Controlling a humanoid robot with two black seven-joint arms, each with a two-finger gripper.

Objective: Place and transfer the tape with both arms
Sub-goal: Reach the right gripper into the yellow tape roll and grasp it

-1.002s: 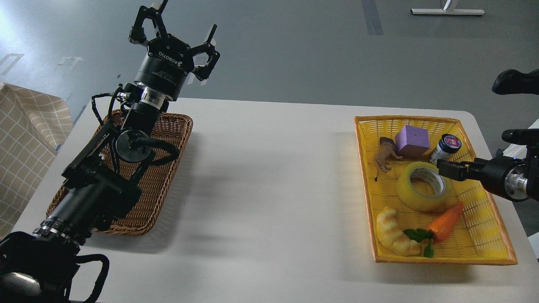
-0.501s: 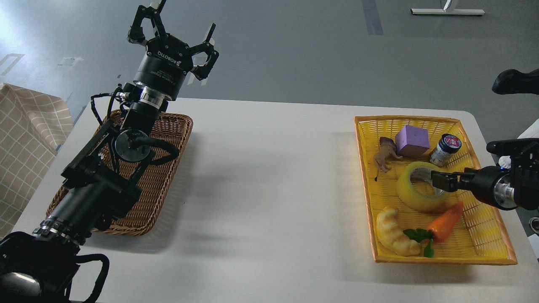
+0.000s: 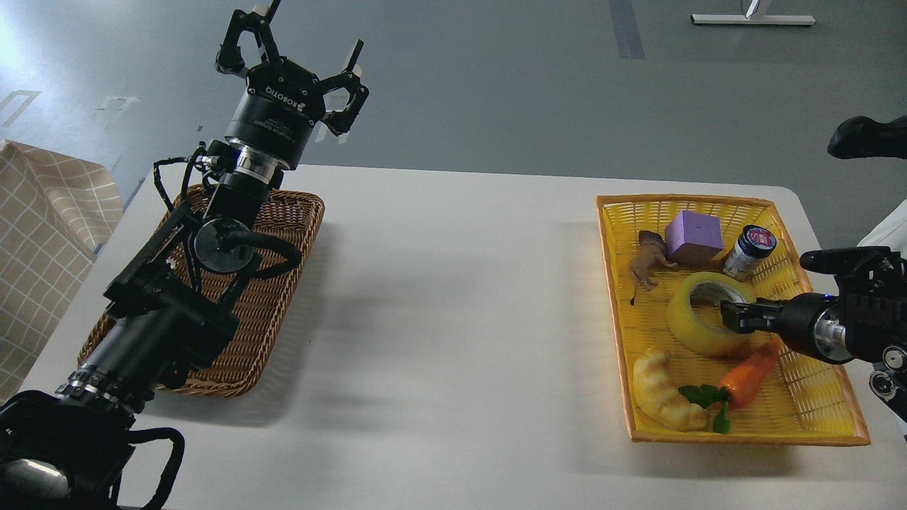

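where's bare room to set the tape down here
The white table is bare between the brown wicker basket and yellow plastic basket. The yellow one is crowded: yellow tape roll, croissant toy, carrot, purple block.

Even, bright overhead light. Desk [image 3: 453, 297] reads near-white, no clipping. Soft diffuse shadows fall right of the wicker basket [image 3: 283, 283] and left arm [image 3: 163, 319], and left of the yellow tray [image 3: 815, 418]. Glare patch on the floor [image 3: 14, 42] at upper left. Focus sharp throughout; slight blur at the right edge.
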